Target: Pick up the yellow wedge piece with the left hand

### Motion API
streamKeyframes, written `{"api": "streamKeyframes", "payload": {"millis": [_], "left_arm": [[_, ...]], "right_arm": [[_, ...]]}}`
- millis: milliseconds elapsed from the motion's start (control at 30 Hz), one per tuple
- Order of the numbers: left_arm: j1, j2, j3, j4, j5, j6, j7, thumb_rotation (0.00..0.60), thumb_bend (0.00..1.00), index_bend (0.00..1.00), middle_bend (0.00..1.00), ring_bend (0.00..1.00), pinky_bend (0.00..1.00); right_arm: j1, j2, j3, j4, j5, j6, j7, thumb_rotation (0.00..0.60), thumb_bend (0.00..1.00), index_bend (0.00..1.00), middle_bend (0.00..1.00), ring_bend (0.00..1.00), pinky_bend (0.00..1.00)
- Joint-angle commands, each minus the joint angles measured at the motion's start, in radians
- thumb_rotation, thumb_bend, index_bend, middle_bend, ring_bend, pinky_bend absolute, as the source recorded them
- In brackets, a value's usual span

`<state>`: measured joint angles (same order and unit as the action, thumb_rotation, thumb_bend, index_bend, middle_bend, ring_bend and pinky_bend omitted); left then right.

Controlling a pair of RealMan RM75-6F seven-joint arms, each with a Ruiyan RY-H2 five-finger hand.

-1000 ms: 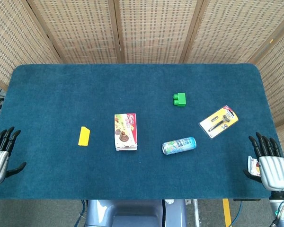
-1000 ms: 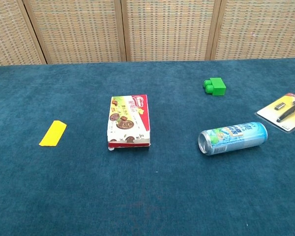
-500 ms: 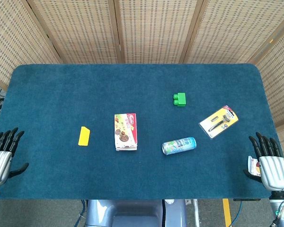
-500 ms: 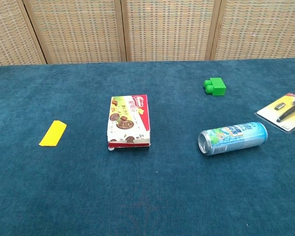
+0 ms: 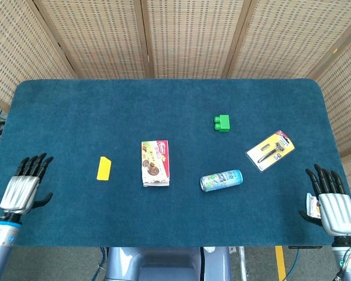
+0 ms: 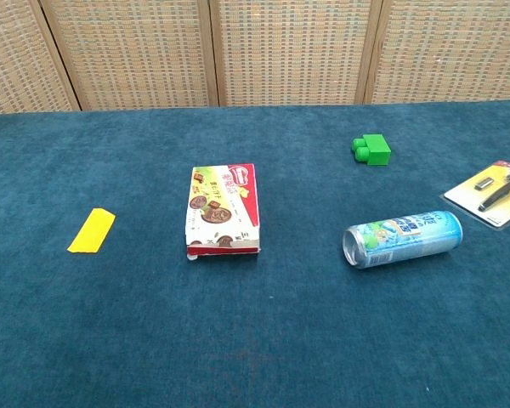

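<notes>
The yellow wedge piece (image 5: 104,168) (image 6: 91,230) lies flat on the blue table top, left of centre. My left hand (image 5: 25,187) hovers over the table's front left corner, well to the left of the wedge, fingers spread and holding nothing. At the front right corner my right hand (image 5: 330,200) is also spread and empty. Neither hand shows in the chest view.
A snack box (image 5: 155,163) (image 6: 223,209) lies just right of the wedge. Further right are a lying can (image 5: 221,180) (image 6: 402,238), a green block (image 5: 222,123) (image 6: 371,149) and a packaged razor (image 5: 271,150) (image 6: 495,193). Wicker screens stand behind the blue table (image 5: 76,111).
My left hand has moved in from the left edge onto the table, toward the wedge. The right hand and all objects have stayed put.
</notes>
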<state>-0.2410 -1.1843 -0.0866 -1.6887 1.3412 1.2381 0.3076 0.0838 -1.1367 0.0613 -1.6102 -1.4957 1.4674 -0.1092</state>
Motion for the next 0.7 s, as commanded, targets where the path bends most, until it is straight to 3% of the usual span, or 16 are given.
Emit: {"api": "streamKeyframes", "payload": {"millis": [33,367,700], "left_arm": [[-0.056,-0.043,-0.028,0.026,-0.051,-0.061,0.049,0.600,0.30,0.00,0.00,0.00,0.00],[-0.177,-0.155,-0.057,0.095,-0.195,-0.190,0.201,0.600,0.30,0.00,0.00,0.00,0.00],[-0.250,-0.240,-0.058,0.167,-0.283,-0.234,0.279,0.600,0.30,0.00,0.00,0.00,0.00]], "right_arm": [[-0.001,0.001,0.000,0.003,-0.001,0.001,0.008,0.600,0.08,0.00,0.00,0.00,0.00],[-0.005,0.008,0.003,0.001,-0.003,0.013,0.032,0.600,0.09,0.00,0.00,0.00,0.00],[-0.008,0.013,0.005,0.000,-0.003,0.018,0.056,0.600,0.10,0.00,0.00,0.00,0.00]]}}
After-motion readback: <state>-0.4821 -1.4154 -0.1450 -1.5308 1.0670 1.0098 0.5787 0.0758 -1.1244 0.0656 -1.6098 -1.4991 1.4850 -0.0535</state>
